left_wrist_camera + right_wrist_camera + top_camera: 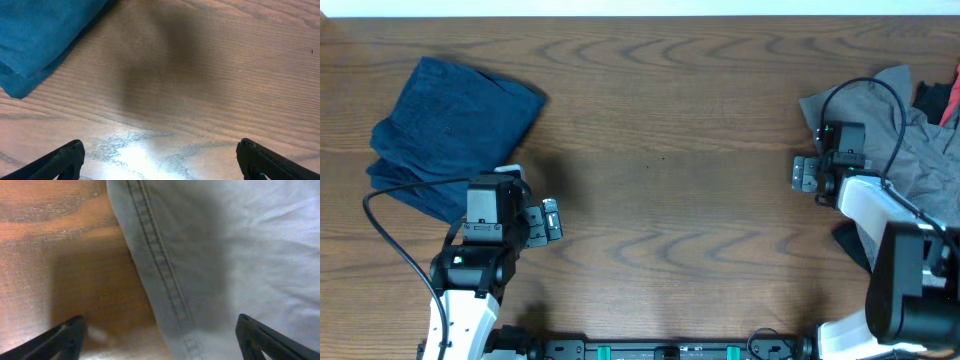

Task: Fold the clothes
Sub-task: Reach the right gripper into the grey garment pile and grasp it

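The grey-khaki shorts [910, 150] lie crumpled at the table's right edge, partly under my right arm. In the right wrist view a stitched hem edge of the shorts [210, 265] runs down between my fingers. My right gripper [806, 174] is open, over the shorts' left edge, with one finger above bare wood and one above cloth [160, 340]. My left gripper [551, 220] is open and empty over bare wood [160, 160] at the front left.
A dark navy folded garment [450, 130] lies at the back left, its corner in the left wrist view [40, 40]. A bit of red cloth [952, 95] shows at the far right edge. Brown wood table [670, 150] lies between the arms.
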